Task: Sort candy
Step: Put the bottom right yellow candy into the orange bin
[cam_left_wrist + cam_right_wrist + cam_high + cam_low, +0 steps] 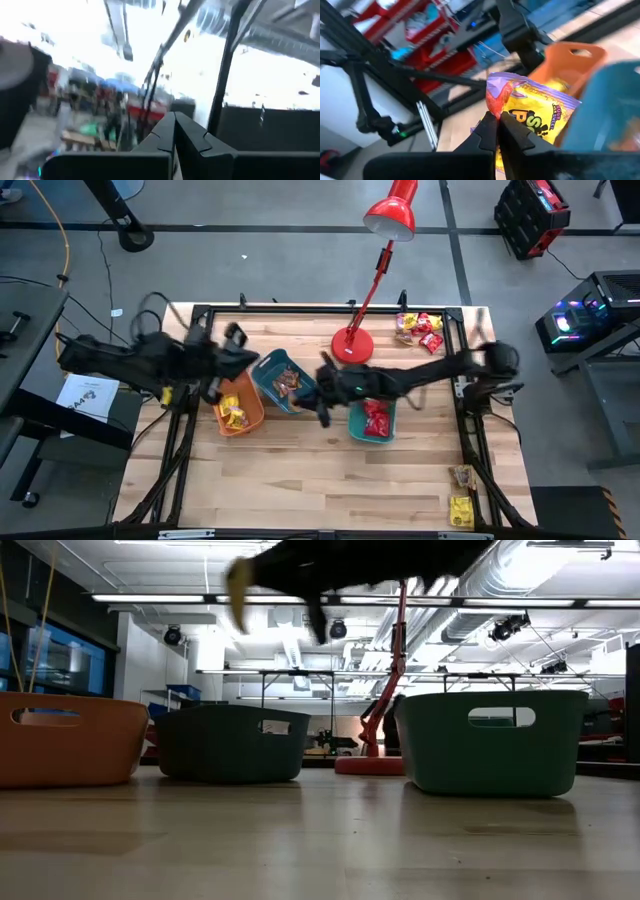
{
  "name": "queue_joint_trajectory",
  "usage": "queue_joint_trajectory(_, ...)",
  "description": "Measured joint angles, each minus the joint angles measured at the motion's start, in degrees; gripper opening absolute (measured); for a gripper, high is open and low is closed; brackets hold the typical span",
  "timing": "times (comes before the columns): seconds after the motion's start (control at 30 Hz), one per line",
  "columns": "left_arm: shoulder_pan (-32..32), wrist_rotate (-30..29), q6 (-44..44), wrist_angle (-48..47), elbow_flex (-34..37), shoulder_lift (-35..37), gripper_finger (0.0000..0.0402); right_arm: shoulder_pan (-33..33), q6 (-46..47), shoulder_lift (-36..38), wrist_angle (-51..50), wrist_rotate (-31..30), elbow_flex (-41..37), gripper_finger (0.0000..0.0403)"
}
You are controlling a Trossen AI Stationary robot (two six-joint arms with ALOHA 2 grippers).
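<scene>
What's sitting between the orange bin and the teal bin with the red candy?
Another teal bin, holding brown-orange candy, sits between the orange bin and the teal bin of red candy, per the high view.

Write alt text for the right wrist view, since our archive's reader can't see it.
The right claw is shut on a yellow candy packet with a purple and red end, held up in the air. Behind it are an orange bin and, nearer, a teal bin.

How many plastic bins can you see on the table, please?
3: an orange bin on the left, a teal bin holding brown candy in the middle, and another teal bin holding red candy on the right. None seems hidden.
</scene>
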State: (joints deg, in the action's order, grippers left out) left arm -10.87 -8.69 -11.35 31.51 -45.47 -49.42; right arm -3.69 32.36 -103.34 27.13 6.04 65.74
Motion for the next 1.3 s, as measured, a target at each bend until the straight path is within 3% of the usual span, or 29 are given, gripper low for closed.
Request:
queue_joint_trajectory(0.2, 0.0, -5.9, 3.0, -1.9, 0.0, 3.4, 0.0000, 2.3, -0.8, -16.5, 2.4, 9.7, 18.2, 0.0000)
queue_joint_trajectory(0.33, 0.0, -6.9, 3.0, -2.4, 0.0, 3.0, 0.0000, 2.3, -2.0, -26.2, 0.2, 10.9, 32.1, 0.0000)
queue_joint_trajectory(0.5, 0.0, -6.9, 2.6, -2.4, 0.0, 2.3, 0.0000, 2.8, 2.3, -36.9, -11.5, 10.3, 48.2, 0.0004)
queue_joint_trajectory(0.63, 0.0, -6.9, 2.7, -2.6, 0.0, 2.4, 0.0000, 3.1, 2.5, -41.9, -21.6, 12.5, 57.6, 0.0049)
queue_joint_trajectory(0.77, 0.0, -6.8, 2.6, -3.4, 0.0, 2.3, 0.0000, 3.0, -4.0, -41.7, -31.9, 10.2, 62.7, 0.0118)
queue_joint_trajectory(0.93, 0.0, -5.4, 2.6, -3.5, 0.0, 2.3, 0.0000, 4.1, -14.8, -40.6, -53.6, 10.9, 69.4, 0.0177)
queue_joint_trajectory(1.17, -0.1, -5.4, 3.2, -3.7, 0.0, 2.5, 0.0000, 2.8, -29.6, -30.7, -84.8, 10.6, 62.4, 0.0183)
queue_joint_trajectory(1.3, -0.1, -5.4, 4.6, -3.9, 0.0, 2.5, 0.0000, 0.0, -31.1, -23.2, -95.4, 10.5, 54.1, 0.0183)
